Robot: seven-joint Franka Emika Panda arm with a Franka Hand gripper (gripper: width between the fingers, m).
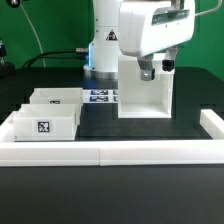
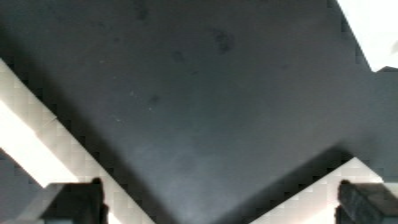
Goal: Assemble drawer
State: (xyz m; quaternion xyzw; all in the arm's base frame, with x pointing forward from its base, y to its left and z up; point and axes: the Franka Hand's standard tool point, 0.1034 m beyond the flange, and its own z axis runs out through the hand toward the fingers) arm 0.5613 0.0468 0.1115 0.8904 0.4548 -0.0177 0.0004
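Above the black table, my arm is reaching straight down. My claw is hovering over bare table in front of the drawer's large case, fingers spreading wide and gripping nothing. The border wall is running along the near side. At the exterior view's left, the near tray is sitting before the far tray, with the marker board lying between the trays and the case.
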